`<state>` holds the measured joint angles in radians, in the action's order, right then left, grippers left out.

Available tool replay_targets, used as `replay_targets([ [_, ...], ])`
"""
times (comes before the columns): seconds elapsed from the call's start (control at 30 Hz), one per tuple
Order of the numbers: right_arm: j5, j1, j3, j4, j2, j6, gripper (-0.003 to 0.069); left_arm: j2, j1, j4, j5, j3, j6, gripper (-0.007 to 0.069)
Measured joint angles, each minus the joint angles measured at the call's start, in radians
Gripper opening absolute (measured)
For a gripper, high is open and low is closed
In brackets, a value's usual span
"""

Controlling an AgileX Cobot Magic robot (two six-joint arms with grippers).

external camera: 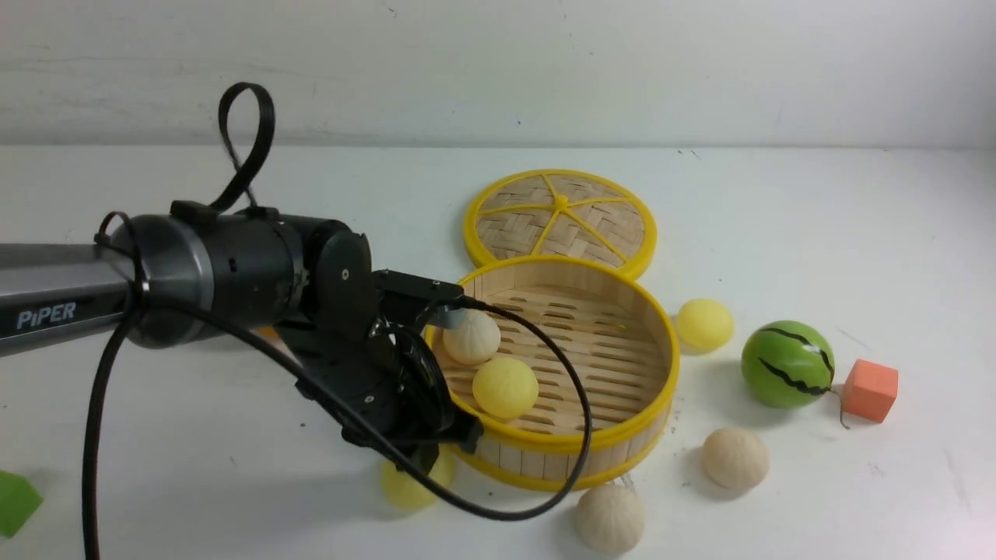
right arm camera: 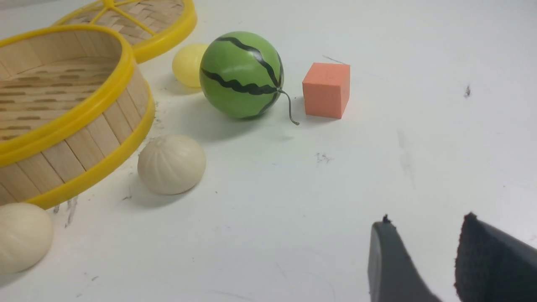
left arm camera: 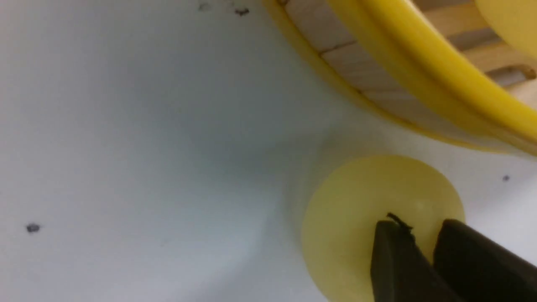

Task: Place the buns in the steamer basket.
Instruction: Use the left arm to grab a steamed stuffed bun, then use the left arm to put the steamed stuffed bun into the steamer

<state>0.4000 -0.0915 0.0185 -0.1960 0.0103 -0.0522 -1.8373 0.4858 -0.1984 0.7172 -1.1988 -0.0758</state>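
The steamer basket (external camera: pixel 655 351) stands mid-table and holds a beige bun (external camera: pixel 471 336) and a yellow bun (external camera: pixel 505 386). A yellow bun (external camera: pixel 405 484) lies on the table against the basket's front left. My left gripper (left arm camera: pixel 419 226) is at this bun (left arm camera: pixel 356 209), its jaws closing on it. A yellow bun (external camera: pixel 703 323) lies right of the basket, and two beige buns (external camera: pixel 734 457) (external camera: pixel 610 517) lie at its front right. My right gripper (right arm camera: pixel 426 220) is open and empty above bare table, out of the front view.
The woven lid (external camera: pixel 560 216) lies flat behind the basket. A watermelon ball (external camera: pixel 787 364) and an orange cube (external camera: pixel 870 390) sit to the right. A green piece (external camera: pixel 14 502) lies at the front left edge. My left arm hides the table behind it.
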Motion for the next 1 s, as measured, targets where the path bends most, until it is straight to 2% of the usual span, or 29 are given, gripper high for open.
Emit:
replay_targets([
  [0.1,0.000,0.000,0.000,0.000,0.000,0.000,0.0239,0.017,0.000,0.011,0.027,0.000,0.005,-0.0013],
  [0.33,0.000,0.000,0.000,0.000,0.000,0.000,0.0239,0.139,0.000,0.028,0.185,-0.098,0.042,-0.0013],
  [0.53,0.000,0.000,0.000,0.000,0.000,0.000,0.0239,0.150,0.048,0.002,0.245,-0.275,-0.010,-0.0013],
  [0.73,0.000,0.000,0.000,0.000,0.000,0.000,0.0239,-0.057,0.187,0.031,0.265,-0.518,-0.070,-0.0013],
  [1.0,0.000,0.000,0.000,0.000,0.000,0.000,0.0239,-0.325,0.200,0.142,0.341,-0.743,-0.074,-0.0013],
])
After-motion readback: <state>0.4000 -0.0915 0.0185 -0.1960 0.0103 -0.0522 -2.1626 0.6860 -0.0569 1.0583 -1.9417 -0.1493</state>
